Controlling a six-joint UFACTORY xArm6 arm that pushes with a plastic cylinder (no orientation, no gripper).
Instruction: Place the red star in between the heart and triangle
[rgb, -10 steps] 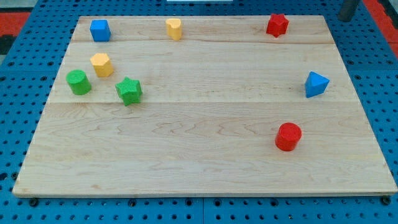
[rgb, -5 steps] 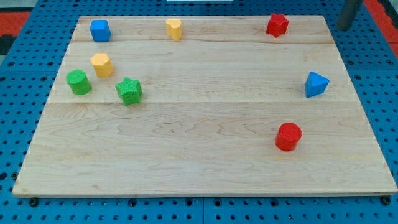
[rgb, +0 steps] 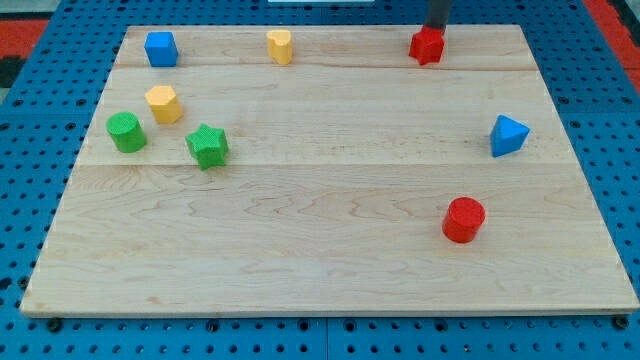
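Over on the left, the blue cube (rgb: 160, 48) and the cluster of yellow hexagon (rgb: 162, 103), green cylinder (rgb: 126, 132) and green star (rgb: 207, 146) sit well clear. Yellow heart (rgb: 279, 46) waits along the top edge. My tip (rgb: 434, 31), a bare rod with no pincer to open or close, touches the red star (rgb: 426, 46) from its upper right. The push wants to run down and left, aimed squarely so the star doesn't spin off, away from the blue triangle (rgb: 508, 135).

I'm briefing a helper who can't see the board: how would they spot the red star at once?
Start at the wooden board's far edge at the view's top and move right of the yellow heart. The red star sits there, with my tip at its upper right. The only other red block is a cylinder near the view's bottom right.
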